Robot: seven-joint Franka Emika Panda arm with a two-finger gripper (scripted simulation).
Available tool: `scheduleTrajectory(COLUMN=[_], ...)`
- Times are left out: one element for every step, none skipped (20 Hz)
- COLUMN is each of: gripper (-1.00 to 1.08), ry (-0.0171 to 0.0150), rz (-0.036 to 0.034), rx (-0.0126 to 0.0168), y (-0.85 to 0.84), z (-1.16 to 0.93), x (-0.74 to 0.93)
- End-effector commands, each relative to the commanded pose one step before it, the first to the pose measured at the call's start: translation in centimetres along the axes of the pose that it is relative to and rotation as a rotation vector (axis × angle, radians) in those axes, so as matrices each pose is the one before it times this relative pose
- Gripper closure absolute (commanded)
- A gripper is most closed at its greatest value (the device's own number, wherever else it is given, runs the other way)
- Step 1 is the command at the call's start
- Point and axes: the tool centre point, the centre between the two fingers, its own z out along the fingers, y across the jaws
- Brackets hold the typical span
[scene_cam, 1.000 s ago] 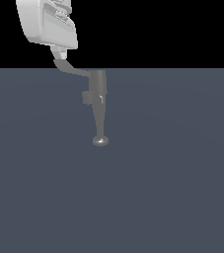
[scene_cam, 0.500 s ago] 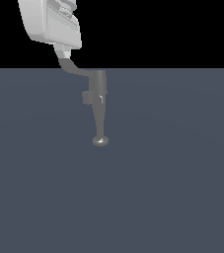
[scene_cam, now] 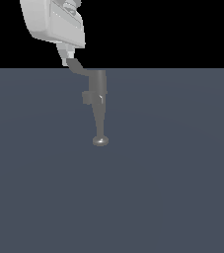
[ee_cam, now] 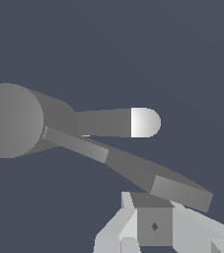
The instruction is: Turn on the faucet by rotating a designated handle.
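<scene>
The faucet (scene_cam: 99,106) stands on the grey tabletop (scene_cam: 172,188); its handle (scene_cam: 77,67) juts toward the exterior view's left, its tip at the fingers (ee_cam: 128,201) (spread or clamped, I cannot tell).

boxy white tool (scene_cam: 66,55) with pale grey panels and angular fingers.
</scene>
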Motion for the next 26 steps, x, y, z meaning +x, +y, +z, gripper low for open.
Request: scheduleTrajectory(gripper=[1.08, 1.08, 1.08, 1.08, 1.08, 1.08, 1.08, 1.08, 1.08, 1.08, 1.08, 1.08, 1.08, 1.08, 1.08, 1.08, 1.08, 1.08, 1.08, 1.08, 1.08, 1.08, 1.08, 1.08, 1.08, 1.08], ry=[0.00256, 0.00014, 0.0, -0.00228, 0.00012, 0.00013, 0.00013, 0.00013, 0.00019, 0.00014, 0.00014, 0.00014, 0.00021, 0.00015, 0.00016, 0.00023, 0.0, 0.00036, 0.0, -0.00265, 0.00013, 0.00012, 0.00012, 0.00012, 0.00012, 0.00011], rz=[0.00506, -0.00016, 0.0, -0.00465, 0.00027, 0.00027, 0.00027, 0.00028, 0.00039, 0.00028, 0.00028, 0.00028, 0.00041, 0.00029, 0.00029, 0.00042, 0.0, 0.00061, 0.0, -0.03254, 0.00118, 0.00118, 0.00118, 0.00118, 0.00118, 0.00108], rx=[-0.00656, -0.00044, 0.0, 0.00548, -0.00039, -0.00039, -0.00038, -0.00038, -0.00054, -0.00038, -0.00037, -0.00037, -0.00052, -0.00036, -0.00036, -0.0005, 0.0, -0.00067, 0.0, 0.00521, -0.00016, -0.00016, -0.00017, -0.00017, -0.00017, -0.00015], y=[0.657, 0.207, 0.0, -0.272, 0.004, 0.003, 0.003, 0.003, -0.003, 0.003, 0.002, 0.002, -0.005, 0.001, 0.0, -0.007, 0.01, -0.019, 0.0, 0.23, -0.247, -0.244, -0.241, -0.238, -0.236, -0.232], z=[0.183, 0.015, 0.0, -0.172, 0.012, 0.011, 0.011, 0.011, 0.019, 0.01, 0.01, 0.01, 0.018, 0.009, 0.009, 0.016, -0.011, 0.025, 0.0, -0.169, 0.006, 0.006, 0.006, 0.006, 0.006, 0.005], x=[0.869, 0.197, 0.0, -0.504, 0.613, 0.618, 0.623, 0.628, 0.637, 0.637, 0.642, 0.647, 0.655, 0.655, 0.66, 0.668, 0.658, 0.681, 0.0, -2.342, 0.316, 0.312, 0.309, 0.306, 0.302, 0.294])
